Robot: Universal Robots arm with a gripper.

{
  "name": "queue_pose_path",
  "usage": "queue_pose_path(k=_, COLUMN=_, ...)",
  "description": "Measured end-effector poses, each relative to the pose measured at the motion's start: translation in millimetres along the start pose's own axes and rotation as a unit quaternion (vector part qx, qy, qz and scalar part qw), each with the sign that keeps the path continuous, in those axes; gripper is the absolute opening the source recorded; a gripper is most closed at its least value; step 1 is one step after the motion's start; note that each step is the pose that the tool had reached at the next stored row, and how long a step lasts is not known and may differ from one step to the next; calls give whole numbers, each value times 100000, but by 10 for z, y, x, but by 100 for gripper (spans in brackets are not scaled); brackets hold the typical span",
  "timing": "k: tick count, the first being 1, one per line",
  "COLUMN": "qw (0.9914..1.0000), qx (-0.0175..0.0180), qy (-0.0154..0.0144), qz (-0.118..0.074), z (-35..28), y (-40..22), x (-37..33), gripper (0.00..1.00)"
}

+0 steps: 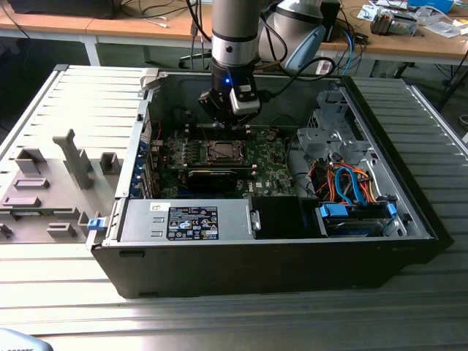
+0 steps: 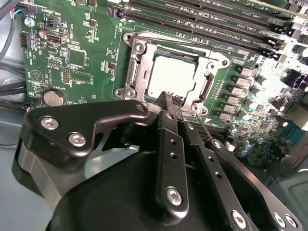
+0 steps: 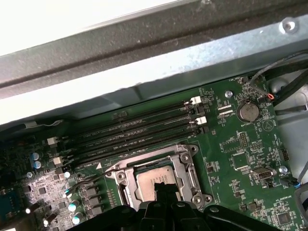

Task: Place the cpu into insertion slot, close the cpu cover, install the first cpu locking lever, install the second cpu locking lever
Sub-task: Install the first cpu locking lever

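Cpu (image 2: 171, 77) seated in insertion slot (image 2: 137, 65), cpu cover (image 2: 208, 86) closed, tool (image 2: 169, 103) at its edge

An open black computer case (image 1: 270, 256) lies on a ribbed grey worktop (image 1: 219, 322), a grey board with grey holders and blocks beside it at the exterior view's left. Inside, a green motherboard (image 1: 270, 175) lies flat, with a long black card (image 1: 212, 175) across it. A grey power supply (image 1: 186, 221) with a dark label sits along the near wall. At the exterior view's right, a metal drive cage (image 1: 329, 139) stands above orange and blue cables (image 1: 351, 186). In the first wrist view, black memory slots (image 3: 134, 130) run in parallel rows, and a round coin battery (image 3: 248, 111) sits near black wires (image 3: 284, 86). Wooden desks (image 1: 146, 25) stand behind.
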State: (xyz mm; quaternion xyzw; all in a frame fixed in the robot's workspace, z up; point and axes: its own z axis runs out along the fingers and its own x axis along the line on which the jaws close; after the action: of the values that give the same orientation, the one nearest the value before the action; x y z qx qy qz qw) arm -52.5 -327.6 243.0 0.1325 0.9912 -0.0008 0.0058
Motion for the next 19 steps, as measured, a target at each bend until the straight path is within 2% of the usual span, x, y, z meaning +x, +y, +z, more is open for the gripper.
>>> queue_pose_path(k=19, qw=99988, qx=-20, qy=-2, qz=-1568, z=0, y=0, x=0, gripper=11)
